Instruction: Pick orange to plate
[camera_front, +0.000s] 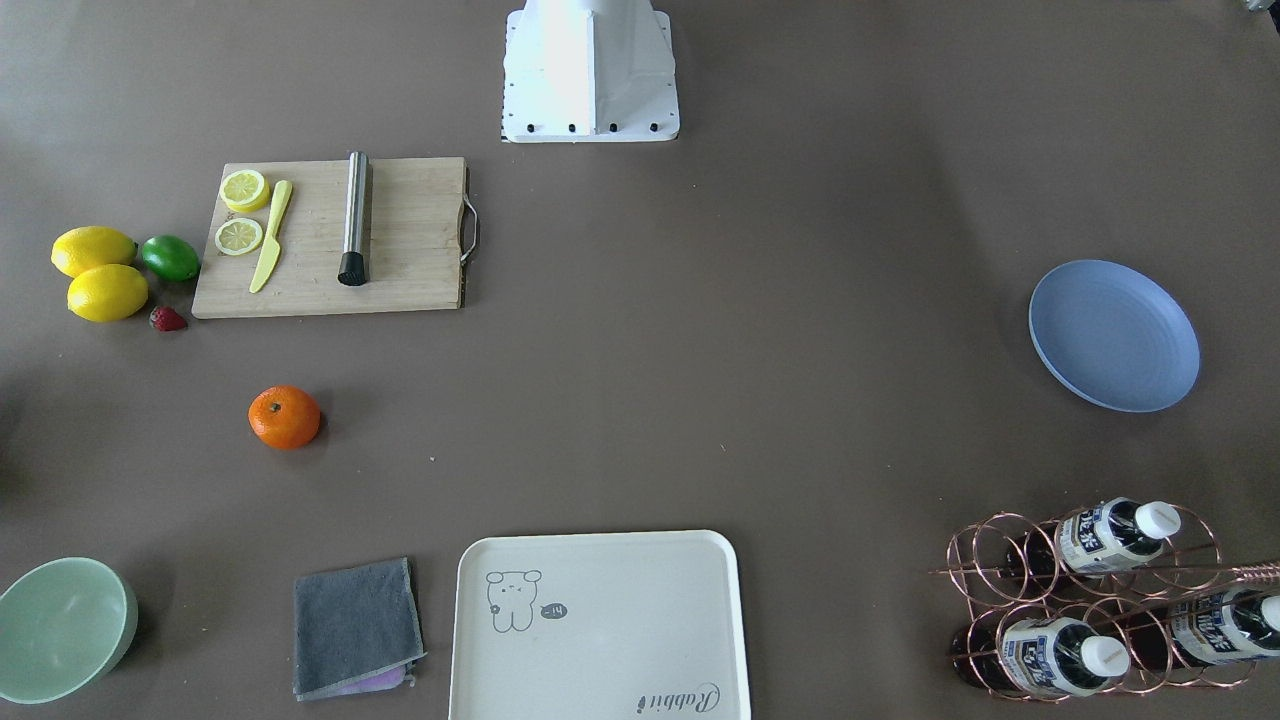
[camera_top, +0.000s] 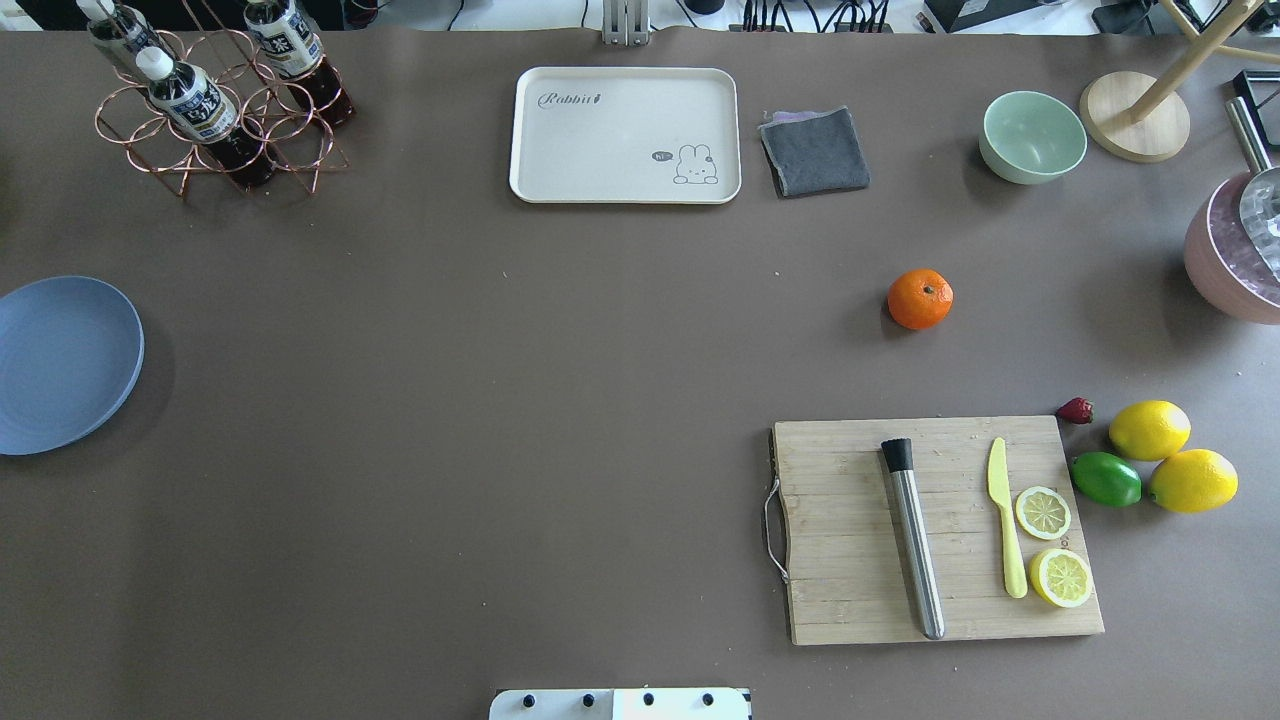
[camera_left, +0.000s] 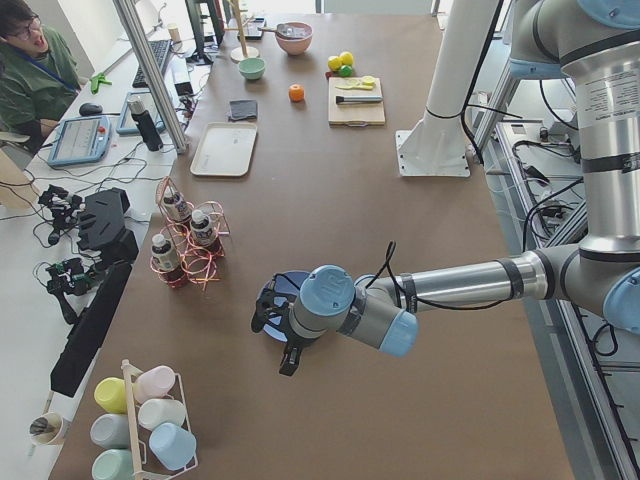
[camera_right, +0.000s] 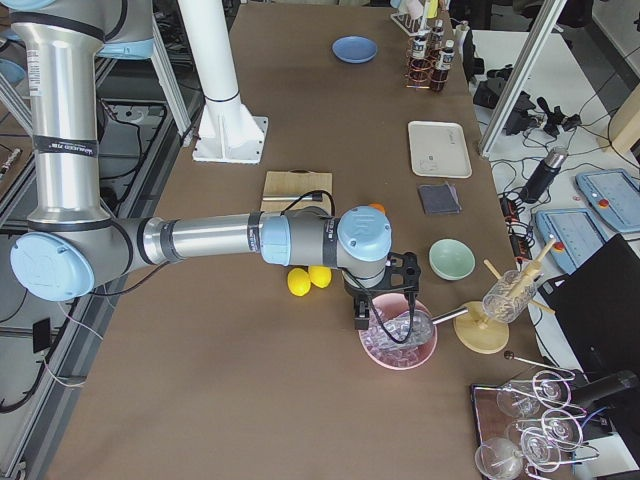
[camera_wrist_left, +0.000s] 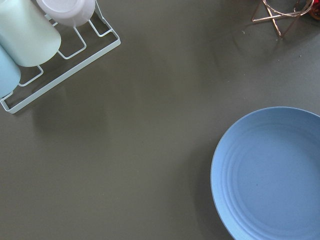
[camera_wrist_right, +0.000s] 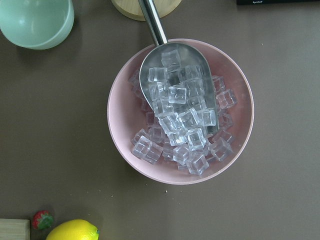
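Note:
The orange (camera_front: 285, 417) rests on the brown table, on the robot's right side, beyond the cutting board (camera_top: 935, 530); the overhead view shows the orange (camera_top: 920, 298) with nothing touching it. The periwinkle-blue plate (camera_front: 1113, 335) lies far off at the table's left end, and this plate (camera_wrist_left: 272, 175) fills the lower right of the left wrist view. In the exterior left view my left gripper (camera_left: 272, 343) hangs over the plate; it is open. In the exterior right view my right gripper (camera_right: 387, 318) hovers over a pink ice bowl (camera_wrist_right: 180, 110); it is open too.
Two lemons (camera_top: 1170, 455), a lime (camera_top: 1105, 478) and a strawberry (camera_top: 1075, 410) sit right of the board. A cream tray (camera_top: 625, 135), grey cloth (camera_top: 815, 150) and mint bowl (camera_top: 1032, 135) line the far edge. A bottle rack (camera_top: 215, 100) stands beyond the plate, a cup rack (camera_wrist_left: 55, 50) beside it.

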